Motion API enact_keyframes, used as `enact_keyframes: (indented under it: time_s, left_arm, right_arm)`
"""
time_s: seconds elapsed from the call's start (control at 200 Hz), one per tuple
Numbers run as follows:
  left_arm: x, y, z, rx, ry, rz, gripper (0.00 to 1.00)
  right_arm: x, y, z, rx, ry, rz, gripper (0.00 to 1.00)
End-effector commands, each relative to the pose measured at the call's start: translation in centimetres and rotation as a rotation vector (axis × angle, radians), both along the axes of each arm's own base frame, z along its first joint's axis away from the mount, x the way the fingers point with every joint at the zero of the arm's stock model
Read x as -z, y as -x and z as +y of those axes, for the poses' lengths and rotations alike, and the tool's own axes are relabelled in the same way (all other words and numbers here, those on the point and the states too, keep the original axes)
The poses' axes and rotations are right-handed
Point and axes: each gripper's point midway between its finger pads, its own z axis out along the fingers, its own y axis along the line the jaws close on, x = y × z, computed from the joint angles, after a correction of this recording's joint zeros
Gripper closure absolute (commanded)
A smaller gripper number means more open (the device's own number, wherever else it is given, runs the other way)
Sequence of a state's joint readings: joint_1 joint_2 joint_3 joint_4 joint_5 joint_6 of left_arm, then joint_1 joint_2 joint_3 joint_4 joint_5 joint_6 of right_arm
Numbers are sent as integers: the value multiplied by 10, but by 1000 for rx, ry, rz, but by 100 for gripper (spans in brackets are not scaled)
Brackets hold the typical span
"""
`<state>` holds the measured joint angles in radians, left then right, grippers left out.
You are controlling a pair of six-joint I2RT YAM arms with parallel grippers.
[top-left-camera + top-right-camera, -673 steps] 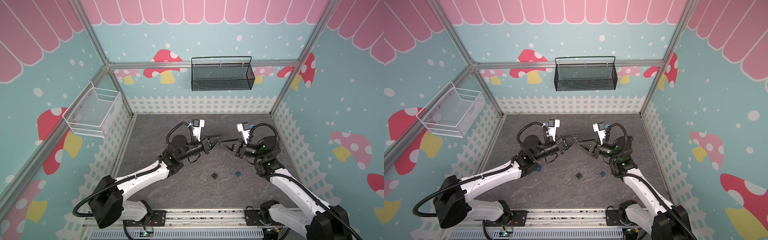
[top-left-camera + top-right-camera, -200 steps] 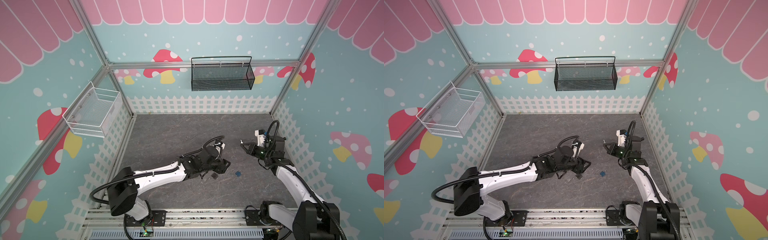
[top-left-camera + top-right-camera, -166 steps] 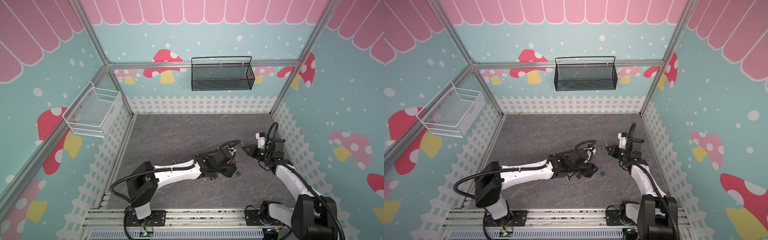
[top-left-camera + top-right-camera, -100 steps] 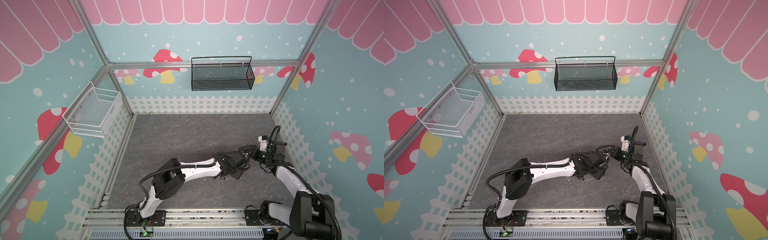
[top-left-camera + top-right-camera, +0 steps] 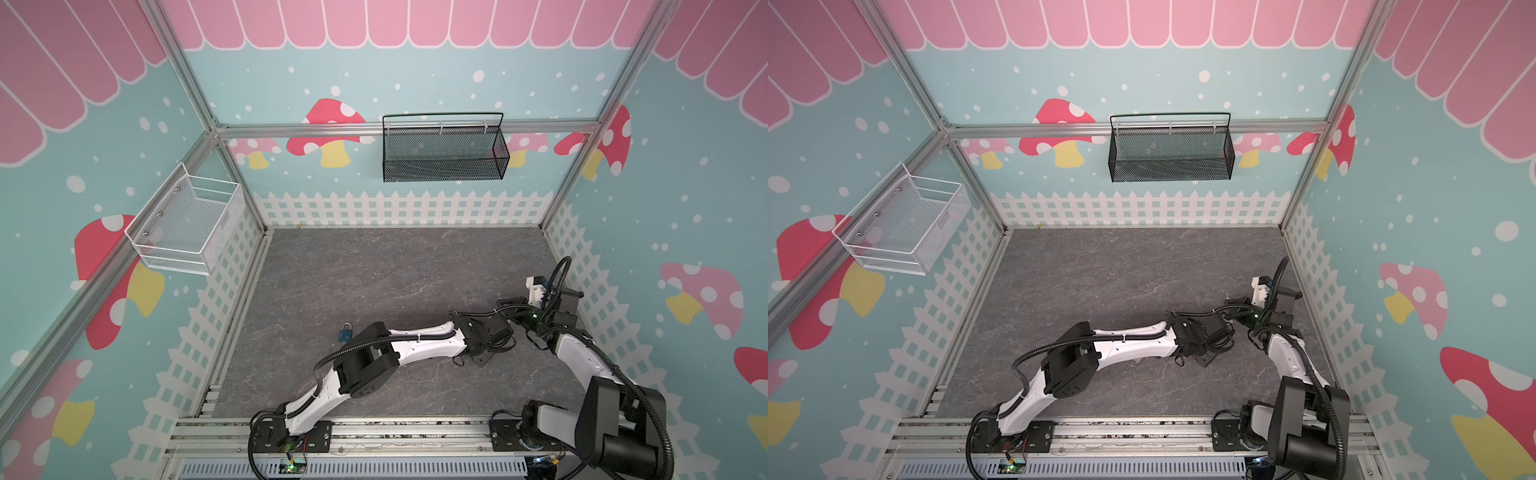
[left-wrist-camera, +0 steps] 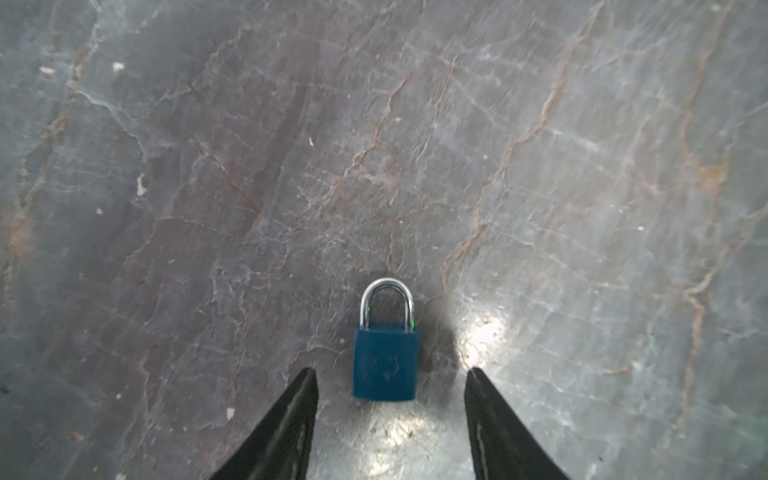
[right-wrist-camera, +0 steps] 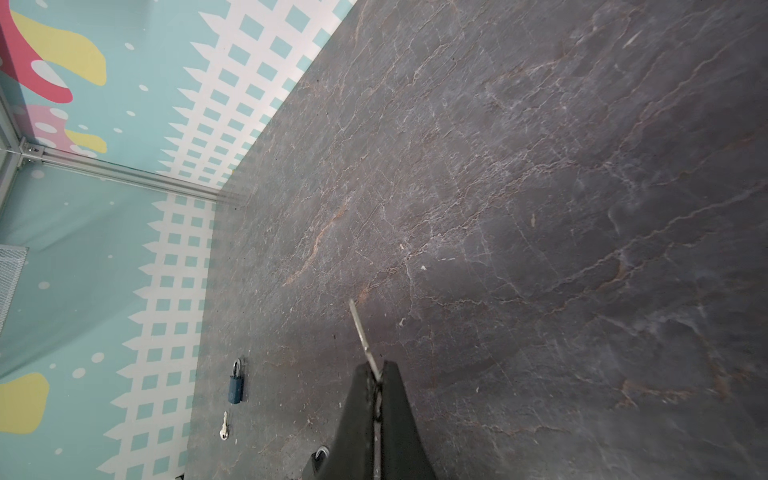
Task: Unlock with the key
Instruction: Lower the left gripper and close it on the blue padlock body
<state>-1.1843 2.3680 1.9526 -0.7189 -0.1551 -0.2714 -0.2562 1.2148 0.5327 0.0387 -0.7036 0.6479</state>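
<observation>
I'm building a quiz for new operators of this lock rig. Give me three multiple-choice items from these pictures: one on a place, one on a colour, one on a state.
1. Where does the padlock in the left wrist view lie?
A) in the black basket
B) on the table, between the left gripper's fingers
C) in the white basket

2. What colour is its body?
A) red
B) yellow
C) blue

3. How is the right gripper?
A) shut on a key
B) open, empty
C) shut on a padlock

1B: it lies flat, fingers apart either side.
2C: the body is blue.
3A: a key blade sticks out of the shut fingertips.
</observation>
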Motion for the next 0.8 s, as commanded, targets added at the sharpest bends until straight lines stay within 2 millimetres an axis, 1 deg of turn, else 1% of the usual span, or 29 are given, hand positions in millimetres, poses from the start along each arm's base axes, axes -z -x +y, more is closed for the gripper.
enact_keyframes:
  time_s: [0.0, 0.25, 0.49, 0.645, 0.715, 0.795]
  left_arm:
    - [11, 3, 6, 19, -73, -1, 44]
    - [27, 5, 7, 12, -115, 37, 50]
    - [38, 2, 9, -13, -137, 64, 53]
    - [45, -1, 17, -46, -145, 110, 59]
    - [47, -1, 18, -50, -146, 114, 60]
    - [49, -2, 18, -51, -152, 111, 64]
  right_arm:
    - [0, 1, 2, -15, -26, -10, 100]
    - [2, 3, 2, -17, -35, -10, 100]
    - [2, 2, 1, -18, -41, -9, 100]
    - [3, 3, 2, -23, -47, -8, 100]
    - [3, 2, 2, -24, -47, -10, 100]
    - [3, 2, 2, -24, -50, -9, 100]
